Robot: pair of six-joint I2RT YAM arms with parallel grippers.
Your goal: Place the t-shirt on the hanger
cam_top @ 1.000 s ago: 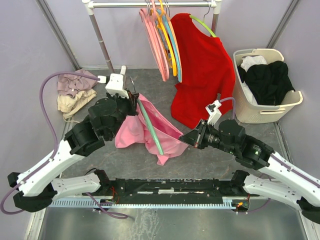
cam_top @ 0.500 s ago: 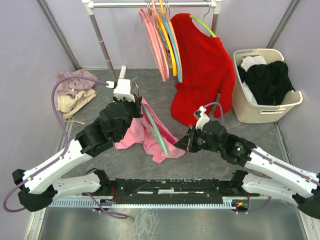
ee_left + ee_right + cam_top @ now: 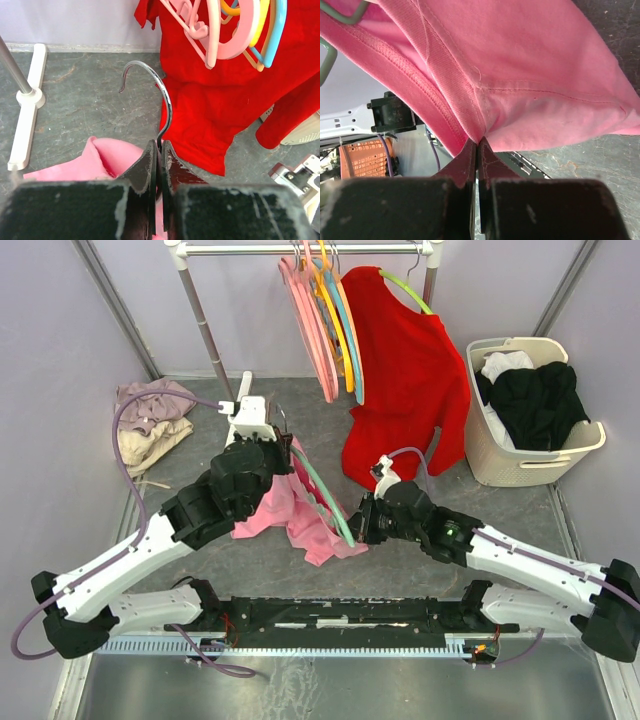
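Observation:
The pink t-shirt (image 3: 295, 510) hangs bunched in mid-table over the pale mint-green hanger (image 3: 325, 498), whose one arm slants down to the right. My left gripper (image 3: 283, 445) is shut on the hanger's neck just below its metal hook (image 3: 159, 92). Pink cloth (image 3: 100, 162) shows under its jaws. My right gripper (image 3: 362, 523) is shut on a fold of the t-shirt (image 3: 530, 75) at its lower right edge, beside the hanger's lower end. A bit of hanger (image 3: 340, 17) shows in the right wrist view.
A clothes rail (image 3: 300, 248) at the back carries pink, yellow and blue hangers (image 3: 325, 320) and a red shirt (image 3: 405, 380) on a lime hanger. A beige basket (image 3: 490, 455) of clothes stands at the right. Crumpled beige and mauve clothes (image 3: 145, 425) lie at the left.
Both arms moved: the left gripper carried the hanger and t-shirt rightward and forward, the right gripper moved left and stayed shut on the t-shirt's lower edge. The t-shirt is more bunched.

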